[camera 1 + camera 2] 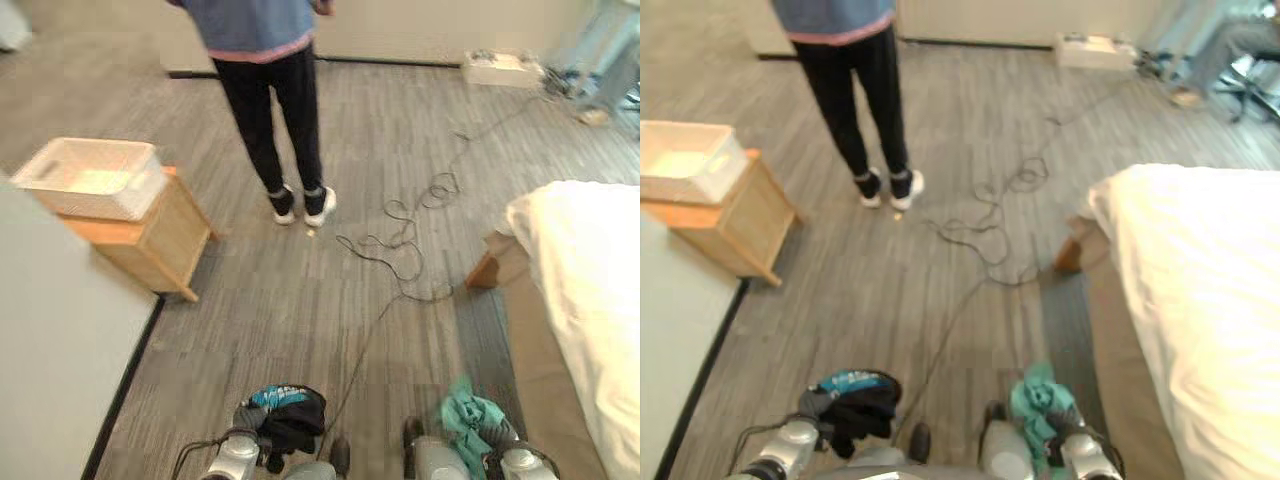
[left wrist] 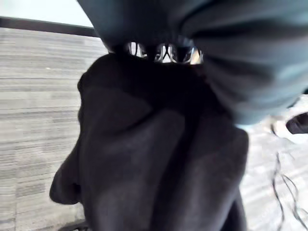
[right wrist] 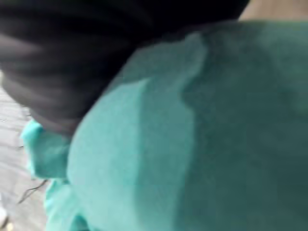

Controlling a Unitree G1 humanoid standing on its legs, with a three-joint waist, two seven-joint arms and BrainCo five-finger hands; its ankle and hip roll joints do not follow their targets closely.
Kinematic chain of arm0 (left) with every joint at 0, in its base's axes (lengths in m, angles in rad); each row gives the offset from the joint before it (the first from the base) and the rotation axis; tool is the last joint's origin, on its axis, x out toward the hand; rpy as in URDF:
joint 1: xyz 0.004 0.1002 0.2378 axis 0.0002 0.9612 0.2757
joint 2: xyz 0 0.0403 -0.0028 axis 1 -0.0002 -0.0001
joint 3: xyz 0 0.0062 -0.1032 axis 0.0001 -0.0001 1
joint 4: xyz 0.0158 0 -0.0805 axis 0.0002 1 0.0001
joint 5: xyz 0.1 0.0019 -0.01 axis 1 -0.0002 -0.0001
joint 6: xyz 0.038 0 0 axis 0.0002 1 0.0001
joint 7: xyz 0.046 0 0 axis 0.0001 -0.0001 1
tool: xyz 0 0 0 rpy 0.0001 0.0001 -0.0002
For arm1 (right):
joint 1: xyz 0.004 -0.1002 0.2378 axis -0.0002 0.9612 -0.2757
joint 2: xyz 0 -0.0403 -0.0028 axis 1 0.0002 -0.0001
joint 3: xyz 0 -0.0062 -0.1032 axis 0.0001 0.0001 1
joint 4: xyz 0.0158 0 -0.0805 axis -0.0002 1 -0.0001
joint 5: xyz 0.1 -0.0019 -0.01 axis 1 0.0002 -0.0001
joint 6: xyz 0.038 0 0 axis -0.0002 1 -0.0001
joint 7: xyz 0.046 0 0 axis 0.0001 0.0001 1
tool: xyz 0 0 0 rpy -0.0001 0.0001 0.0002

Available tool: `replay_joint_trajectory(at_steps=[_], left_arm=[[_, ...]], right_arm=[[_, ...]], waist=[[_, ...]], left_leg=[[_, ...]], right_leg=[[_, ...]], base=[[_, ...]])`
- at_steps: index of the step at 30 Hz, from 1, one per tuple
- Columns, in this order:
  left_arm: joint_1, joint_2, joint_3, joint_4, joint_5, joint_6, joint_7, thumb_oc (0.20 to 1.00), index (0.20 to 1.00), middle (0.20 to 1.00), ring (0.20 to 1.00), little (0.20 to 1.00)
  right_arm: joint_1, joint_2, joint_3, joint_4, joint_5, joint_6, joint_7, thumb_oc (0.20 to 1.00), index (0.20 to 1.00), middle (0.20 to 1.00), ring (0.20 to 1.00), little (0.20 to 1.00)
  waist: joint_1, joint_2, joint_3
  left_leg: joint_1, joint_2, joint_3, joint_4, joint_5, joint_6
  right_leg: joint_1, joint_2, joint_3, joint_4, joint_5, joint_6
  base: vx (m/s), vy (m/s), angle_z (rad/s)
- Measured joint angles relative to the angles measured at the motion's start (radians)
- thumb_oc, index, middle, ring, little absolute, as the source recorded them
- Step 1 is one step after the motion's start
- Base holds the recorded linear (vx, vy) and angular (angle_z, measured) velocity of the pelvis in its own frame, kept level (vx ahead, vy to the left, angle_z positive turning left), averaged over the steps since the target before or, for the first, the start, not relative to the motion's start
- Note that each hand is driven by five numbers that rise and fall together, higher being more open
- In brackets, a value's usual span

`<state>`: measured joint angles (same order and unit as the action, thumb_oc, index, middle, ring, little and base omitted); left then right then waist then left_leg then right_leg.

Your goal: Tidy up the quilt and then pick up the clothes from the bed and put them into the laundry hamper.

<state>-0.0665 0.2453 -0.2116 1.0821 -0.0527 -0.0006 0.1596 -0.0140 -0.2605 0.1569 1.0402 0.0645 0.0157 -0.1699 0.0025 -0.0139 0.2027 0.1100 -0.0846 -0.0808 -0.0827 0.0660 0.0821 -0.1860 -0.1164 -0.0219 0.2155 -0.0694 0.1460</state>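
Laundry hamper (image 1: 88, 177) on wooden cabinet (image 1: 150, 240) far left; bed (image 1: 590, 300) right; person (image 1: 272, 100) standing ahead between them.

Soft cloth, wood and plastic

The dark clothes (image 1: 290, 415) and teal clothes (image 1: 470, 418) are soft matt cloth; the quilt (image 1: 1200, 290) is smooth white cloth, the hamper (image 1: 90, 178) white plastic, the small table (image 1: 160, 240) plain wood, the floor (image 1: 300, 300) matt grey carpet.
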Motion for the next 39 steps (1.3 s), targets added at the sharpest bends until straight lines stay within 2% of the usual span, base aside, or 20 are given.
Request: replay_joint_trajectory(at_steps=[1,6,8,11,13,15,17,18,19,20,22,24,28,29,30,31,32,35,36,39], left_arm=[[0.062,-0.007,-0.005,-0.005,0.027,0.001,-0.005,0.2,0.2,0.2,0.2,0.2],[0.023,-0.003,-0.096,0.122,0.154,0.003,-0.041,0.2,0.2,0.2,0.2,0.2],[0.019,-0.016,-0.097,0.158,0.153,0.0,-0.046,0.2,0.2,0.2,0.2,0.2],[-0.048,-0.024,-0.065,0.174,0.147,-0.003,-0.042,0.2,0.2,0.2,0.2,0.2],[-0.042,-0.037,-0.053,0.176,0.142,-0.003,-0.037,0.2,0.2,0.2,0.2,0.2],[-0.041,-0.043,-0.055,0.184,0.142,-0.003,-0.034,0.2,0.2,0.2,0.2,0.2],[-0.032,-0.041,-0.054,0.187,0.143,-0.005,-0.035,0.2,0.2,0.2,0.2,0.2],[-0.026,-0.054,-0.058,0.192,0.143,-0.007,-0.037,0.2,0.2,0.2,0.2,0.2],[-0.025,-0.065,-0.058,0.193,0.143,-0.008,-0.036,0.2,0.2,0.2,0.2,0.2],[-0.035,-0.059,-0.054,0.189,0.145,-0.015,-0.037,0.2,0.2,0.2,0.2,0.2],[-0.025,-0.06,-0.051,0.207,0.145,-0.013,-0.038,0.2,0.2,0.2,0.2,0.2],[-0.02,-0.052,-0.014,0.264,0.151,0.004,-0.039,0.2,0.2,0.2,0.2,0.2],[0.005,-0.049,-0.025,0.286,0.187,0.009,-0.039,0.2,0.2,0.2,0.2,0.2],[0.006,-0.062,-0.042,0.263,0.188,0.013,-0.039,0.2,0.2,0.2,0.2,0.2],[0.002,-0.053,-0.048,0.244,0.192,0.011,-0.039,0.2,0.2,0.2,0.2,0.2],[0.007,-0.038,-0.075,0.218,0.193,0.01,-0.039,0.2,0.2,0.2,0.2,0.2],[-0.004,-0.029,-0.1,0.208,0.192,0.014,-0.037,0.2,0.2,0.2,0.2,0.2],[-0.058,-0.007,-0.144,0.162,0.216,0.008,-0.03,0.2,0.2,0.2,0.2,0.2],[-0.075,0.005,-0.164,0.143,0.226,0.008,-0.028,0.2,0.2,0.2,0.2,0.2],[-0.133,0.006,-0.165,0.129,0.231,0.001,-0.024,0.2,0.2,0.2,0.2,0.2]], right_arm=[[0.044,0.032,0.009,0.034,0.014,0.01,0.023,0.2,0.2,0.2,0.2,0.2],[0.003,0.059,0.101,0.12,-0.103,0.01,0.059,0.2,0.2,0.2,0.2,0.2],[0.006,0.062,0.118,0.144,-0.105,0.01,0.067,0.2,0.2,0.2,0.2,0.2],[-0.014,0.04,0.118,0.158,-0.105,0.013,0.066,0.2,0.2,0.2,0.2,0.2],[-0.037,0.013,0.129,0.157,-0.106,0.014,0.065,0.2,0.2,0.2,0.2,0.2],[-0.078,-0.002,0.16,0.158,-0.113,0.016,0.066,0.2,0.2,0.2,0.2,0.2],[-0.124,-0.005,0.191,0.155,-0.144,0.014,0.065,0.2,0.2,0.2,0.2,0.2],[-0.141,-0.013,0.204,0.159,-0.144,0.012,0.064,0.2,0.2,0.2,0.2,0.2],[-0.15,-0.02,0.199,0.159,-0.143,0.013,0.064,0.2,0.2,0.2,0.2,0.2],[-0.156,-0.016,0.198,0.155,-0.143,0.012,0.063,0.2,0.2,0.2,0.2,0.2],[-0.155,-0.005,0.194,0.15,-0.143,0.004,0.06,0.2,0.2,0.2,0.2,0.2],[-0.163,0.007,0.205,0.151,-0.148,-0.009,0.051,0.2,0.2,0.2,0.2,0.2],[-0.082,-0.001,0.202,0.227,-0.182,-0.005,0.042,0.2,0.2,0.2,0.2,0.2],[-0.076,-0.014,0.203,0.235,-0.182,-0.004,0.041,0.2,0.2,0.2,0.2,0.2],[-0.071,-0.002,0.203,0.233,-0.181,0.001,0.04,0.2,0.2,0.2,0.2,0.2],[-0.069,0.006,0.203,0.202,-0.18,0.004,0.042,0.2,0.2,0.2,0.2,0.2],[-0.065,0.008,0.199,0.175,-0.179,0.004,0.041,0.2,0.2,0.2,0.2,0.2],[-0.084,0.006,0.192,0.131,-0.171,0.001,0.039,0.2,0.2,0.2,0.2,0.2],[-0.1,0.006,0.175,0.114,-0.169,-0.007,0.039,0.2,0.2,0.2,0.2,0.2],[-0.106,0.012,0.162,0.1,-0.162,-0.015,0.039,0.2,0.2,0.2,0.2,0.2]], waist=[[0.026,-0.069,-0.107],[0.038,-0.047,-0.103],[0.041,-0.042,-0.094],[0.062,-0.05,-0.017],[0.09,-0.02,0.016],[0.094,-0.013,0.023],[0.095,-0.017,0.027],[0.094,0.012,0.021],[0.106,0.054,0.018],[0.117,0.059,0.022],[0.141,0.037,0.012],[0.144,-0.032,0.004],[0.145,-0.032,-0.084],[0.129,0.008,-0.076],[0.117,-0.004,-0.08],[0.092,-0.007,-0.076],[0.063,-0.013,-0.07],[0.027,-0.008,-0.059],[0.013,0.013,-0.039],[-0.017,0.0,-0.017]], left_leg=[[0.102,0.043,0.013,-0.003,-0.102,-0.057],[0.068,0.077,0.05,0.002,-0.112,-0.071],[0.02,0.083,0.068,0.094,-0.137,-0.116],[-0.188,0.074,0.139,0.553,-0.147,-0.165],[-0.269,0.112,0.158,0.715,-0.124,-0.202],[-0.303,0.103,0.161,0.618,-0.122,-0.201],[-0.274,0.095,0.192,0.302,-0.085,-0.193],[-0.264,0.119,0.24,0.103,-0.024,-0.206],[-0.268,0.167,0.261,-0.007,0.008,-0.218],[-0.287,0.195,0.297,-0.013,0.031,-0.236],[-0.329,0.221,0.348,-0.011,0.059,-0.24],[-0.338,0.188,0.43,-0.005,0.065,-0.227],[-0.271,0.138,0.415,0.075,0.047,-0.134],[-0.226,0.161,0.405,0.051,0.072,-0.024],[-0.196,0.137,0.398,0.044,0.05,-0.006],[-0.156,0.109,0.385,0.025,0.047,0.022],[-0.118,0.072,0.35,0.004,0.032,0.032],[-0.067,0.042,0.278,0.0,0.008,0.034],[-0.051,0.051,0.238,0.0,0.0,0.024],[-0.016,0.027,0.164,0.0,-0.056,-0.025]], right_leg=[[0.179,0.086,-0.092,-0.295,0.236,-0.127],[0.135,0.082,-0.206,-0.269,0.221,-0.135],[0.157,0.073,-0.215,-0.299,0.211,-0.149],[0.195,0.04,-0.231,-0.303,0.185,-0.188],[0.23,0.05,-0.219,-0.303,0.165,-0.216],[0.229,0.047,-0.194,-0.304,0.157,-0.219],[0.222,0.045,-0.175,-0.305,0.13,-0.195],[0.227,0.079,-0.192,-0.305,0.061,-0.124],[0.215,0.127,-0.215,-0.256,0.034,-0.142],[0.227,0.151,-0.229,-0.264,0.057,-0.185],[0.25,0.171,-0.241,-0.287,0.049,-0.206],[0.262,0.135,-0.22,-0.304,0.045,-0.21],[0.309,0.113,-0.252,-0.24,-0.025,-0.163],[0.245,0.096,-0.28,0.013,-0.11,-0.052],[0.17,0.055,-0.262,0.193,-0.12,-0.03],[0.026,-0.035,-0.251,0.528,-0.122,-0.008],[-0.042,-0.093,-0.219,0.648,-0.118,-0.001],[-0.142,-0.089,-0.154,0.596,-0.114,0.005],[-0.126,-0.03,-0.132,0.413,-0.115,0.002],[-0.11,0.008,-0.129,0.005,-0.059,-0.005]], base=[[0.11,-0.023,0.77],[0.06,-0.138,-0.15],[0.03,-0.181,-0.01],[0.1,-0.166,0.22],[0.25,-0.056,-0.19],[0.57,0.045,-0.26],[0.5,0.077,-0.28],[0.33,0.059,-0.03],[0.53,0.088,0.06],[0.66,0.081,0.04],[0.64,0.074,-0.12],[0.7,0.061,-0.29],[0.53,0.14,0.06],[0.31,0.141,0.29],[0.65,0.256,0.35],[0.5,0.136,0.54],[0.5,0.134,0.81],[0.46,-0.064,0.89],[0.35,-0.112,1.02],[0.61,-0.184,0.88]])
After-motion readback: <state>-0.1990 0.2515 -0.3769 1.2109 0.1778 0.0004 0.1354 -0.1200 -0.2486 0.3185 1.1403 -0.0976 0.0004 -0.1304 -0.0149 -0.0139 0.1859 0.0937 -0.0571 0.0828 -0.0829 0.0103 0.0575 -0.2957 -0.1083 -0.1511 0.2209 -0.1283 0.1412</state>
